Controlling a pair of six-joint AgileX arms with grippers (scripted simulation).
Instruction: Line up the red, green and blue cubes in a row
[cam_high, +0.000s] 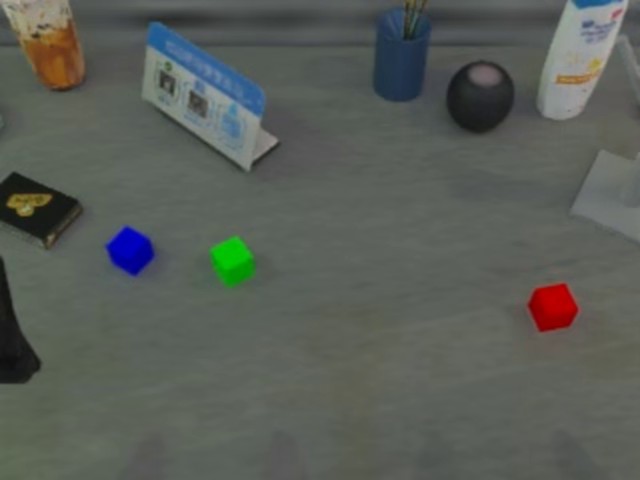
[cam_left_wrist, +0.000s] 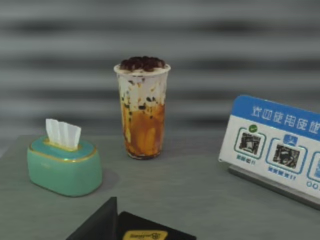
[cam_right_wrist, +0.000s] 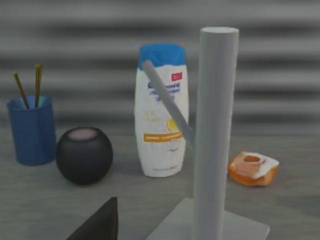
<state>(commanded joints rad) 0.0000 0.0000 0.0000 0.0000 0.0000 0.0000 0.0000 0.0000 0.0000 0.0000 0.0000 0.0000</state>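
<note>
Grey table (cam_high: 380, 360), striped wall behind. Blue cube (cam_high: 130, 250) and green cube (cam_high: 232, 260) sit near each other on the left half, apart, roughly level. Red cube (cam_high: 553, 307) sits well apart on the right, slightly nearer the front edge. Nothing holds any of them.

Left arm (cam_high: 14, 340) shows only as a dark shape at the left edge; you can't tell its claw state. Right arm isn't visible from above, claw state unknown too.

Along the back: drink cup (cam_high: 48, 40), sign card (cam_high: 205, 95), pen cup (cam_high: 401, 55), dark sphere (cam_high: 480, 96), white bottle (cam_high: 582, 55). Black box (cam_high: 36, 208) lies at the left.
</note>
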